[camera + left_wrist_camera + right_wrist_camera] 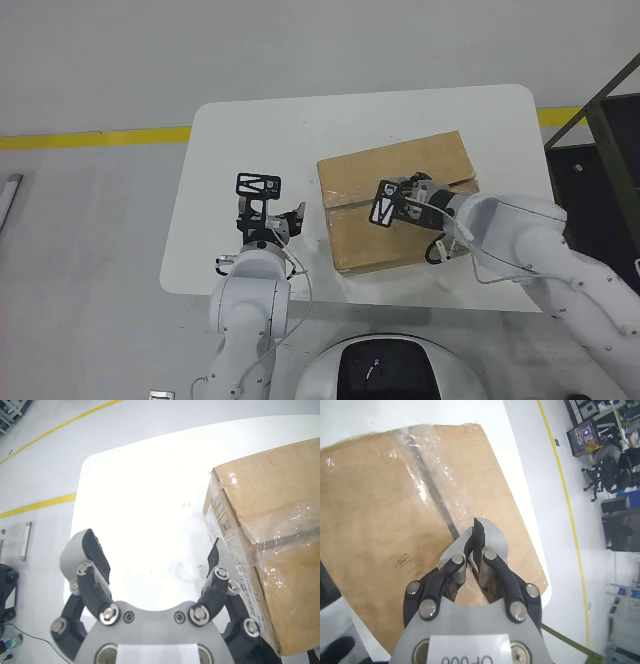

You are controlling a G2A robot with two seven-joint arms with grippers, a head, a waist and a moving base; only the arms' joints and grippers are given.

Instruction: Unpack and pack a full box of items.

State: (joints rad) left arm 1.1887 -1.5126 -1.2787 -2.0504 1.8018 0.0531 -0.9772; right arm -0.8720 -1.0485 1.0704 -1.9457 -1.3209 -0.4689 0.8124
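A brown cardboard box point(400, 210) lies on the right half of the white table point(250, 130), its top flaps closed and clear tape running along the middle seam point(430, 482). My right gripper point(388, 205) is over the box top, shut, with its fingertips point(480, 530) down at the taped seam; nothing shows between them. My left gripper point(270, 212) is beside the box's left side, low over the bare table, and is open with nothing between its fingers point(96, 552). In the left wrist view the box point(275, 512) has printed labels on its near side.
The table's left half point(140, 500) is bare white surface. A yellow floor line point(95, 138) runs behind the table. A dark metal rack point(600, 160) stands off the table's right end. The box's near edge lies close to the table's front edge point(420, 300).
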